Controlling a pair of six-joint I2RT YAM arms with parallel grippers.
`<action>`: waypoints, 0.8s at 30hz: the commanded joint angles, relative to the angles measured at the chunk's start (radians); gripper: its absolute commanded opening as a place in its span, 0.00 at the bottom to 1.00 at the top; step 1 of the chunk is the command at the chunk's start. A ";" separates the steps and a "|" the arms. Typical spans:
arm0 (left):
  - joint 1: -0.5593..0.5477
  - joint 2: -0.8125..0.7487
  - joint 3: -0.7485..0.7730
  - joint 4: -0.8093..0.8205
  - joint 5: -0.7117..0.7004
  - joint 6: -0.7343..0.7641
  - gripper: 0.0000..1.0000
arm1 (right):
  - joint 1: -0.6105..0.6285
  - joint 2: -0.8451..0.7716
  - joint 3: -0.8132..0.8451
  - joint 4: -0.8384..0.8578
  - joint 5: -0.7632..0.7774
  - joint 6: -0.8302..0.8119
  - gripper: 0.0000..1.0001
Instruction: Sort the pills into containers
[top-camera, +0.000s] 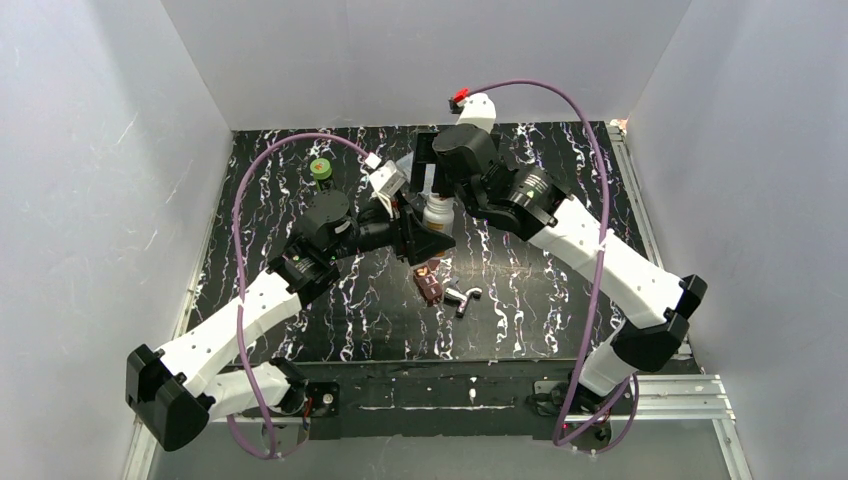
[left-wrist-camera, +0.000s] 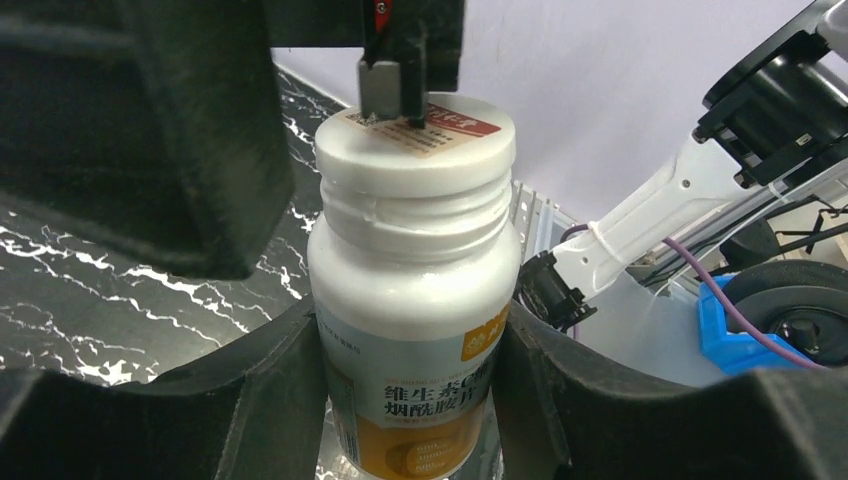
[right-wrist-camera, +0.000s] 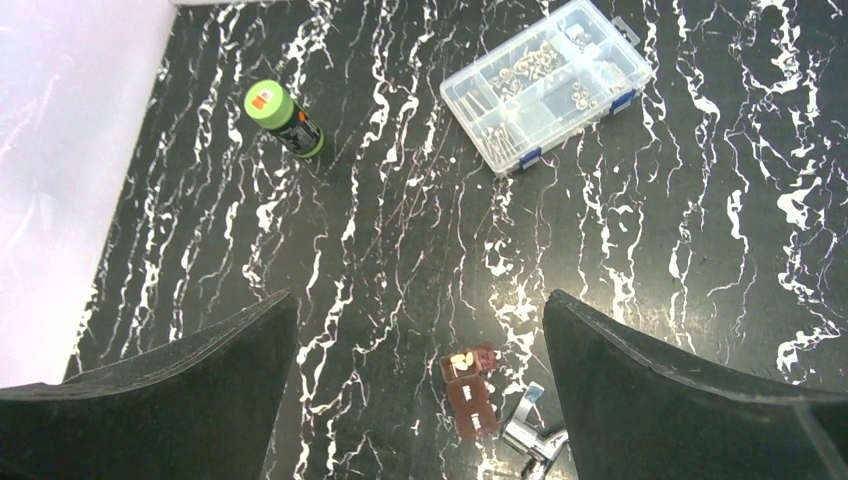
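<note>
I am looking down on one black marbled table (top-camera: 540, 300) with two arms on it, and I am placing everything from the red-brown case (right-wrist-camera: 470, 392), which is lying flat on the table between the arms.

One clear compartment box (right-wrist-camera: 545, 85) is sitting well beyond the case and to its right. Only the right wrist view is showing it plainly, shut, its cells holding small pale and metallic bits too small for me to name.

I am counting two bottles. The left gripper (left-wrist-camera: 410, 400) is standing half open, its jaws clamping the white pill bottle (left-wrist-camera: 415, 300) just beyond the case. The left wrist view alone is showing me its printed label and its cap in place, with dark parts hanging right over it. The green-capped bottle (right-wrist-camera: 283, 118) is standing well beyond the case, to its left.

The right gripper (right-wrist-camera: 420, 400) is hanging with its jaws spread fully wide, holding nothing.

One shiny silver piece (right-wrist-camera: 530, 432) is lying just beside the case. The case's end compartment is showing something pale inside. I cannot tell how many pieces.
</note>
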 joint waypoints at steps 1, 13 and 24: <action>0.017 -0.041 0.057 0.195 -0.079 -0.042 0.00 | 0.033 -0.030 0.022 -0.054 0.018 -0.011 0.98; 0.015 -0.030 -0.010 0.170 0.106 -0.038 0.00 | -0.055 0.037 0.319 -0.112 -0.051 -0.115 0.98; 0.007 -0.006 0.033 0.149 0.059 -0.002 0.00 | -0.020 0.029 0.216 -0.105 -0.030 -0.063 0.98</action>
